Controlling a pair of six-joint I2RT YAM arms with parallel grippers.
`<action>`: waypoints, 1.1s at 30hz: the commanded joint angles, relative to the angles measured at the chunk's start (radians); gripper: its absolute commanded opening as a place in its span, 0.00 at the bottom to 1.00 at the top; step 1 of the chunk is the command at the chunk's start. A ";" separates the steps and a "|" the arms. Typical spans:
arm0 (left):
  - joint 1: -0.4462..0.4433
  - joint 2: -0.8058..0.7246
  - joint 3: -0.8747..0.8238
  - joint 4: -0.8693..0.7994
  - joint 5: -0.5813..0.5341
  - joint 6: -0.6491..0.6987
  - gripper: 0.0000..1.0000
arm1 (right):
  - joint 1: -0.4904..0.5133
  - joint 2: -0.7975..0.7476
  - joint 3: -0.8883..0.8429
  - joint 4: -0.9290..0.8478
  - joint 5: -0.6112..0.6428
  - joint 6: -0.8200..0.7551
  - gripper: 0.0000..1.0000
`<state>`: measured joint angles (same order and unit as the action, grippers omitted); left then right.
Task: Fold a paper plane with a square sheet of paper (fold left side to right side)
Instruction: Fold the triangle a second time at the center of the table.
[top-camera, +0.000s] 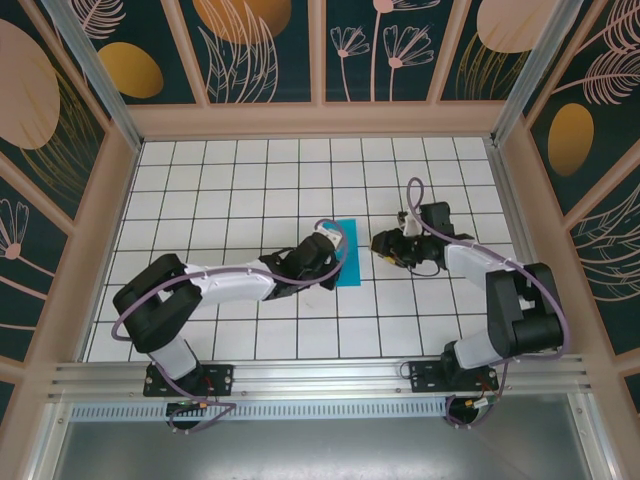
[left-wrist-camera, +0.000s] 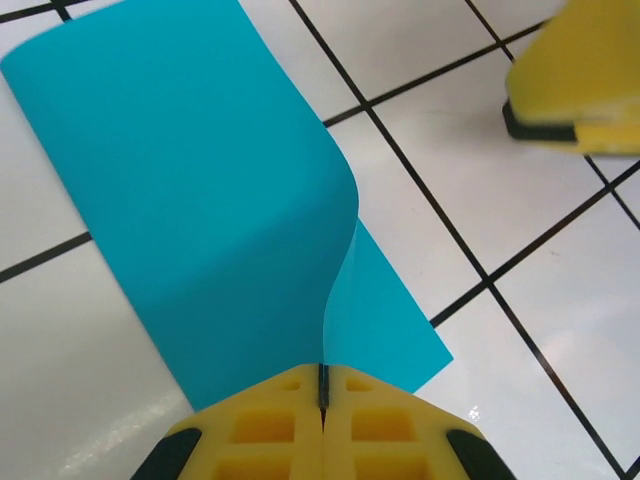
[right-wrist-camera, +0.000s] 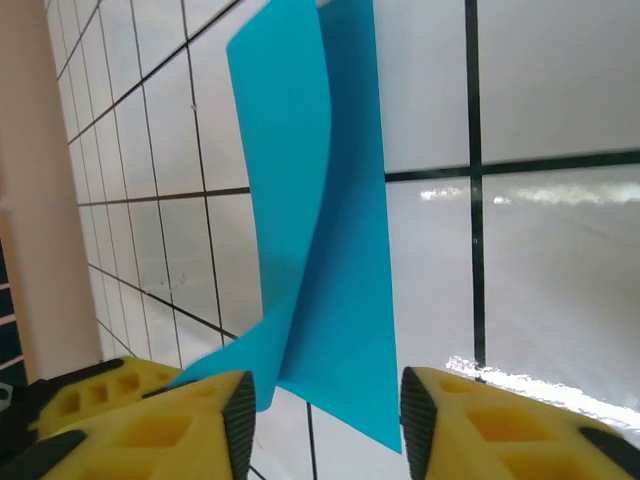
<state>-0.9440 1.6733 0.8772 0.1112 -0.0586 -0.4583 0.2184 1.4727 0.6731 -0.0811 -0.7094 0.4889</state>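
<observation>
Square sheet of paper (top-camera: 350, 265) sits between your two tools, a narrow cyan strip on the white grid table (top-camera: 250, 180). Its long axis runs away from the arm bases, across the line that joins the grippers.

Your left gripper (top-camera: 330, 260) is the one on it. In the left wrist view its yellow fingers (left-wrist-camera: 265, 430) are pressed together on the sheet's edge (left-wrist-camera: 200, 200), which stands up between them. From that pinch the raised layer curls up and away from the fingertips (left-wrist-camera: 323, 385), while the lower layer lies flat on the tiles ahead and to the right of them.

Your right gripper (top-camera: 383, 243) is moving just beside the square sheet of paper, on the side opposite the left one. Its fingers stand apart and hold nothing (right-wrist-camera: 320, 410). In its wrist view the paper (right-wrist-camera: 330, 250) stretches lengthwise straight out from the gap between the pads, with the lifted flap leaning over to the left. Its near corner dips between them; you cannot tell whether it touches either pad.

So the move turns on one direction. The free edge is in the left tool and the target edge lies beyond it, toward the right tool. I judge you should carry the flap across the long axis, not along it, so that the edges meet squarely.
</observation>
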 joint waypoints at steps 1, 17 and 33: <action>0.023 -0.022 -0.023 0.058 0.090 -0.013 0.02 | 0.045 0.034 -0.026 0.053 -0.039 0.033 0.36; 0.063 0.014 -0.021 0.024 0.080 0.004 0.02 | 0.190 0.150 -0.009 0.049 0.043 0.105 0.21; 0.078 0.091 0.034 -0.031 0.019 0.030 0.01 | 0.204 0.224 0.025 -0.080 0.126 0.060 0.21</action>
<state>-0.8749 1.7466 0.8848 0.1036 -0.0132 -0.4519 0.4122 1.6581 0.6918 -0.0948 -0.6495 0.5743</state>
